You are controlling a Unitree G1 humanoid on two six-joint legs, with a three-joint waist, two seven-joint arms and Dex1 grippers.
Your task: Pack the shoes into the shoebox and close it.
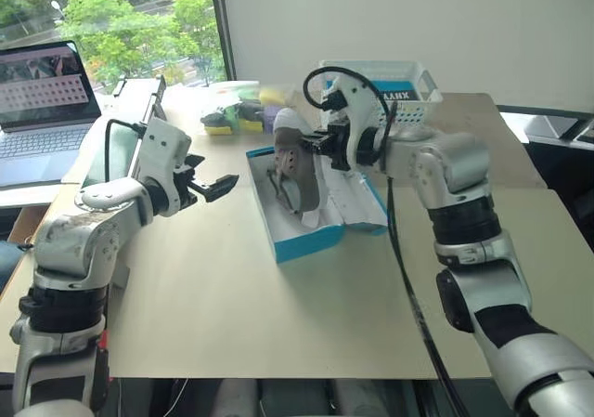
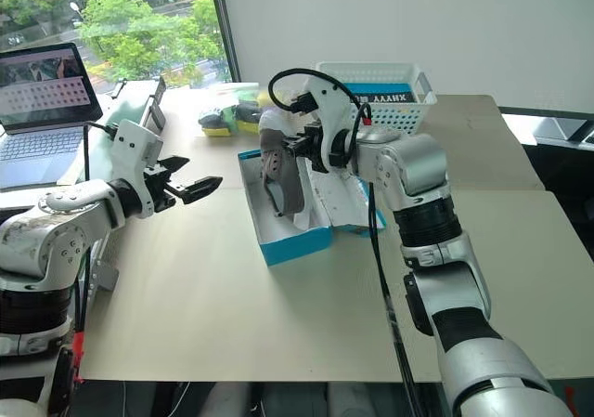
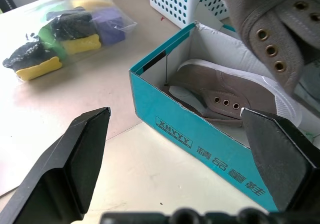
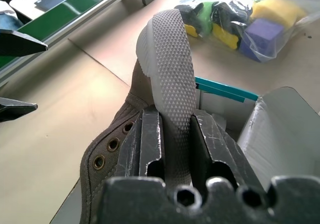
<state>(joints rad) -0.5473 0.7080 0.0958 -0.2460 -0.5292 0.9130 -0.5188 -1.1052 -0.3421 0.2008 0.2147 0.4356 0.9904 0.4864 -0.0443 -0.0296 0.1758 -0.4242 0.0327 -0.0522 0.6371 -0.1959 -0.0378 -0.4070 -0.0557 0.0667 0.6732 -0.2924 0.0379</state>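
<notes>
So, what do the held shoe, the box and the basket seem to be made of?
Held shoe: matte grey-brown woven cloth, probably canvas, with metal-looking eyelets; its sole looks like textured rubber.
Shoebox: smooth printed cardboard, judging by the thin folded cyan walls.
Basket: white plastic, apparently moulded lattice.

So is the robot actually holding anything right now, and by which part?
Yes: the right gripper pinches the second shoe by its sole edge, over the shoebox. The left gripper is open and holds nothing.
</notes>
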